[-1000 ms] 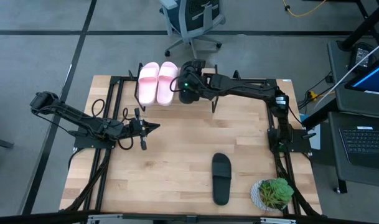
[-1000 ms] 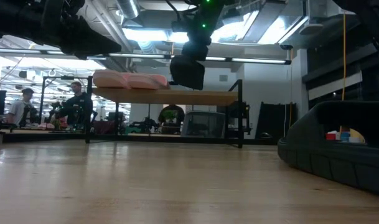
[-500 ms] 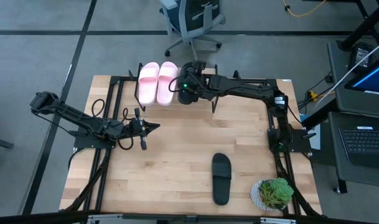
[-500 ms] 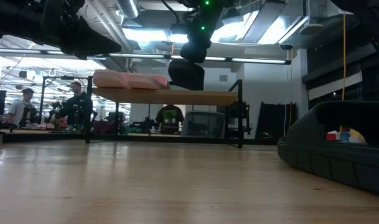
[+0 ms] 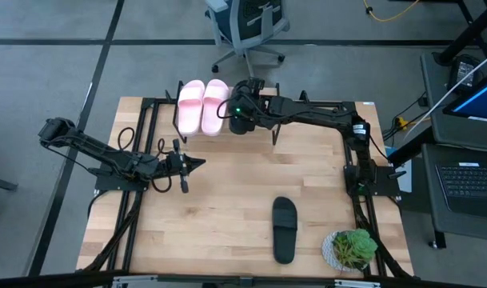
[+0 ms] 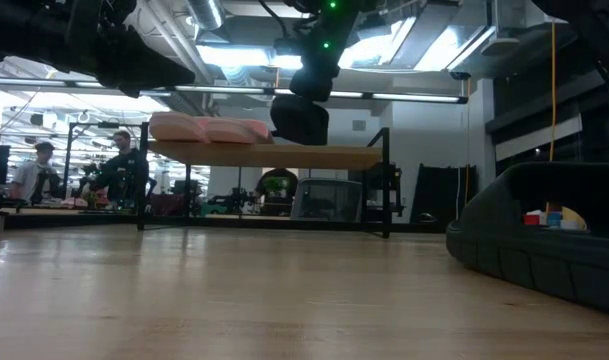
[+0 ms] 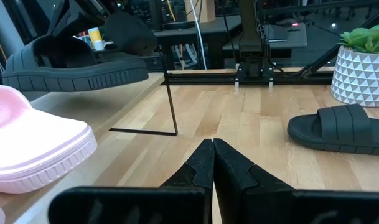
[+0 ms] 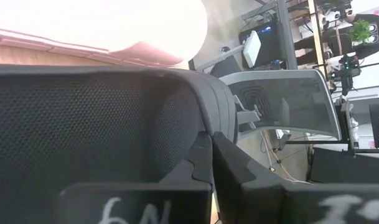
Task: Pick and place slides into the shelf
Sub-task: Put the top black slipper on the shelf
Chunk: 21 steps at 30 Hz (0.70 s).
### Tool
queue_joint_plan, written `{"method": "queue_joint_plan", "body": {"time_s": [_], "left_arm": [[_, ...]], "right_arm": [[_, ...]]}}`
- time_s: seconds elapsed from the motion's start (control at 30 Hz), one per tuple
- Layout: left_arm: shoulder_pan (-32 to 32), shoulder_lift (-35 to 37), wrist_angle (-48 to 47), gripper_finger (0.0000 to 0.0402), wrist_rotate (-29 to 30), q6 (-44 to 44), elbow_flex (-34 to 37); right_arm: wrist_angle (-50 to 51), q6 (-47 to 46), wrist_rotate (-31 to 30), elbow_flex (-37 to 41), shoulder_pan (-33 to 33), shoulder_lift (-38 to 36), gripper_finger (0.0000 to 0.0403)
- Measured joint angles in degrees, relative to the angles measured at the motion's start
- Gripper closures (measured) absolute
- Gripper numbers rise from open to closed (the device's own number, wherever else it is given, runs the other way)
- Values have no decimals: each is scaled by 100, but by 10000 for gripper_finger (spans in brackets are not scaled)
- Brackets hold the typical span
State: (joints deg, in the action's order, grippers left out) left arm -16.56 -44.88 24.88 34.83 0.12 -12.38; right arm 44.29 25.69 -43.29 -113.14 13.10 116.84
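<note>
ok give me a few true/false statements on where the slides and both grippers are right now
1. Two pink slides lie side by side on the shelf. True.
2. The right gripper holds a black slide at the shelf. True.
3. The other black slide is on the shelf. False: it lies on the table near the potted plant.
4. The left gripper grips a pink slide. False: it is shut and holds nothing.

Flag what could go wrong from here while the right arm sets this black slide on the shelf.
1. The right gripper holds the black slide just above the shelf, right beside the pink slides; lowering it could nudge them.
2. In the left wrist view the held slide looks tilted, so it might land unevenly or slip.
3. Another black slide remains on the table.
</note>
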Motion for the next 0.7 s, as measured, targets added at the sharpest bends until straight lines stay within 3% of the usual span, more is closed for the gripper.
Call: {"method": "queue_joint_plan", "body": {"time_s": [0.7], "left_arm": [[0, 2, 2, 399, 0, 31, 0]], "right_arm": [[-318, 4, -13, 2, 129, 288, 401]]}}
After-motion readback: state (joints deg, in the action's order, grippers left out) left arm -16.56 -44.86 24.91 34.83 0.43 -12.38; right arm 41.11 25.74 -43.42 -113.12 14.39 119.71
